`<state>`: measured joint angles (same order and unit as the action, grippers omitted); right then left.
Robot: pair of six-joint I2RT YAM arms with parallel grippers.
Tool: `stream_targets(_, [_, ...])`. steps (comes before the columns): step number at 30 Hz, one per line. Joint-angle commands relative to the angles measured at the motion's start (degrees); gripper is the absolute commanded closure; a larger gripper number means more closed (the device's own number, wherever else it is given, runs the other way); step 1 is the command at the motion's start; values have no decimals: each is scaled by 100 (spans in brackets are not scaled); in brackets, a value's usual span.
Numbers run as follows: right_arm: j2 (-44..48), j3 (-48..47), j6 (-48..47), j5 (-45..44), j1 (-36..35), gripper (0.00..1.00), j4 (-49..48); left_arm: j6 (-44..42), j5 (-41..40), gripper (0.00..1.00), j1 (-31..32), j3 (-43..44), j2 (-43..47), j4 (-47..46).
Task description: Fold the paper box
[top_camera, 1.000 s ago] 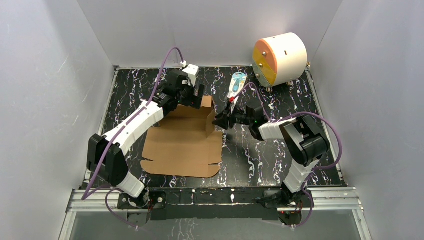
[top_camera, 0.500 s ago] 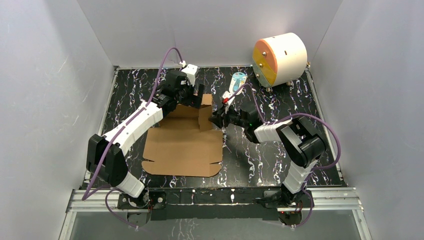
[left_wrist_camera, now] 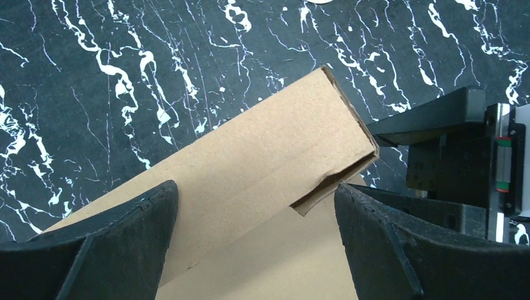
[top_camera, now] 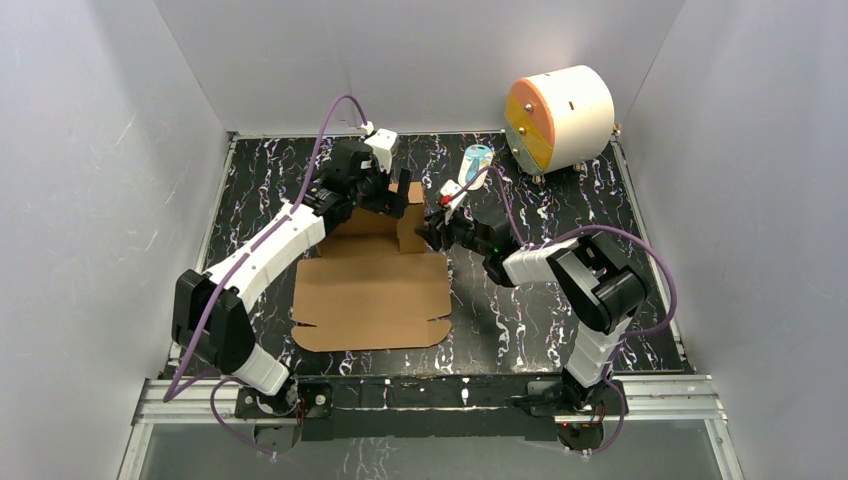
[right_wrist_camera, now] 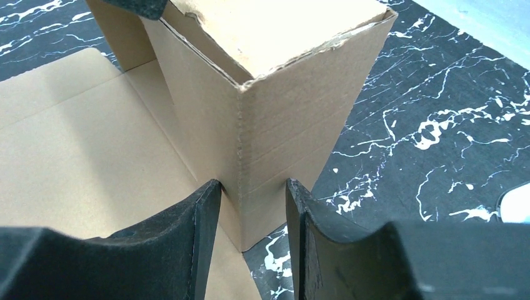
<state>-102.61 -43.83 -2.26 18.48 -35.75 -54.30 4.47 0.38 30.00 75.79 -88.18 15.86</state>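
The paper box (top_camera: 365, 290) is a brown cardboard sheet lying flat on the black marbled table, with its far right flaps standing up in a corner (top_camera: 408, 222). My right gripper (top_camera: 432, 235) has its jaws part open around that upright corner (right_wrist_camera: 250, 125), one finger on each side of the fold. My left gripper (top_camera: 397, 195) hovers open over the raised far flap (left_wrist_camera: 250, 156), its fingers (left_wrist_camera: 125, 237) spread wide on either side and not touching it. The right gripper's black body shows in the left wrist view (left_wrist_camera: 462, 156).
A white-and-orange cylinder (top_camera: 558, 117) stands at the back right. A small blue-and-white item (top_camera: 473, 165) lies by the back edge, just beyond the right gripper. Grey walls close in the table on three sides.
The right gripper has moved slightly farther with the cardboard corner. The left gripper has barely moved over the far flap.
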Motion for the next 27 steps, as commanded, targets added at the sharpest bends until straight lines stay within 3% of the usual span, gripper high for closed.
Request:
stream_targets(1, [-91, -296, -265, -487, -83, 51, -571, 122, 365, 9, -3, 33, 269, 371])
stream_targets(10, [-246, -453, -354, -478, -118, 54, -564, 178, 364, 9, -112, 495, 327, 634])
stream_targets(20, [-430, -712, -468, -150, -121, 53, -480, 288, 563, 8, -808, 1231, 109, 688])
stream_targets(27, [-558, -854, -599, -72, -124, 53, -437, 319, 1225, 8, -1292, 1677, -716, 854])
